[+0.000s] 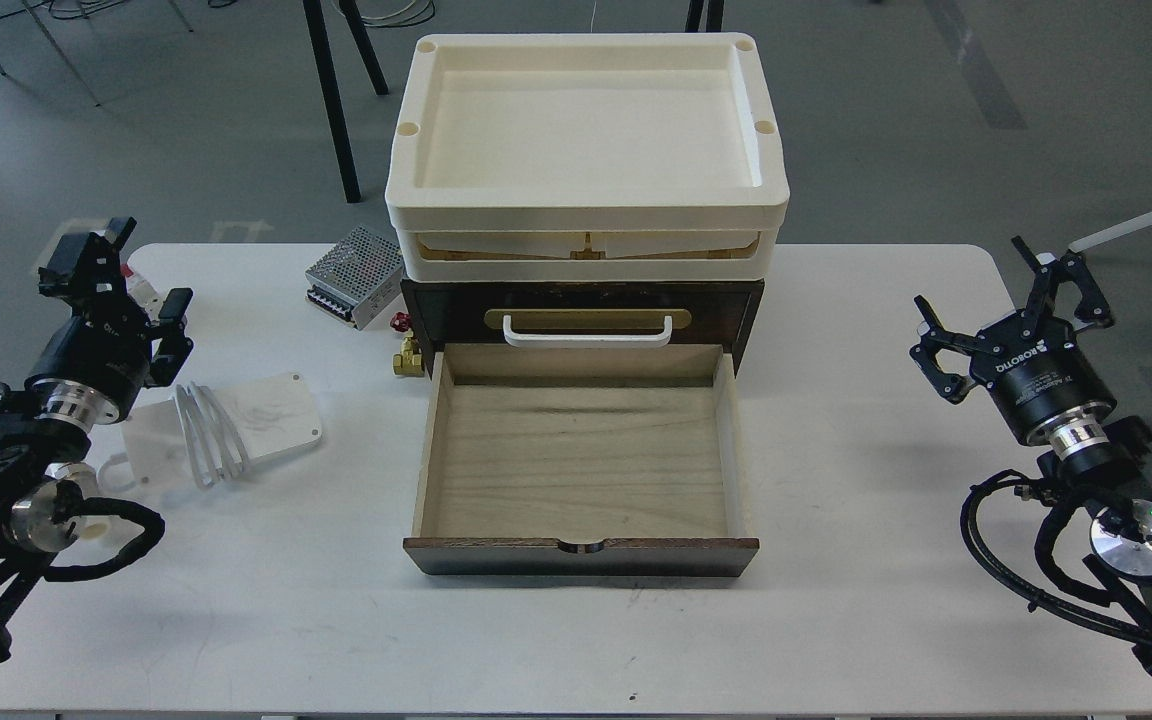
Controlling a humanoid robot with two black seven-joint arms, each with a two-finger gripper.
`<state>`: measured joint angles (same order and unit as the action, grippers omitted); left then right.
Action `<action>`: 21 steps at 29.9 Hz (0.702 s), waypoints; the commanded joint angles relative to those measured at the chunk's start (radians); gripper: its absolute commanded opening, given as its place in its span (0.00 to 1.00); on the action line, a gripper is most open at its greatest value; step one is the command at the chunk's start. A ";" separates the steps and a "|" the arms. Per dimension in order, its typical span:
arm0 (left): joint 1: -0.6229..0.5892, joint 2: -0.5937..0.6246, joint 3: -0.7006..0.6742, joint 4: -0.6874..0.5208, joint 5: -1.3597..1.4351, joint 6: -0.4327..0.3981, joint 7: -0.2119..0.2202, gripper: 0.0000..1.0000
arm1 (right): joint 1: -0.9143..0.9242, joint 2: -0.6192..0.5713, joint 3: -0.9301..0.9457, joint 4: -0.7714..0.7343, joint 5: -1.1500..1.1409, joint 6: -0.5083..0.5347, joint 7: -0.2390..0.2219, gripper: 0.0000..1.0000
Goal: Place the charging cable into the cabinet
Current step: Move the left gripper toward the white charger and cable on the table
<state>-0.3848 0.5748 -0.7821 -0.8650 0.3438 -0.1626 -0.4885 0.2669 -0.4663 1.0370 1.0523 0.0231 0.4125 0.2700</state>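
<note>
The charging cable [208, 432], thin and white, is looped around a flat white plate lying on the table left of the cabinet [748, 310]. The cabinet's pale-wood drawer [581, 455] is pulled out toward me and has nothing in it. Above it, a white handle [587, 332] sits on a brass plate. My left gripper [141, 275] hovers open just up and left of the cable, holding nothing. Far to the right of the cabinet, my right gripper [1006, 300] is open and holds nothing.
Cream plastic trays [586, 205] are stacked on top of the cabinet. A silver perforated power-supply box [356, 275] and a small brass fitting with a red knob [406, 350] stand at the cabinet's left rear. The white table [866, 620] ends close in front.
</note>
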 commanded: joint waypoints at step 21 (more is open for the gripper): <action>-0.152 0.298 -0.019 -0.017 0.507 -0.031 0.000 0.96 | -0.002 0.000 0.001 -0.002 0.000 0.000 0.000 0.99</action>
<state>-0.4970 0.7942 -0.8034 -0.8666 0.6500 -0.1883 -0.4890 0.2669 -0.4650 1.0374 1.0507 0.0231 0.4125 0.2700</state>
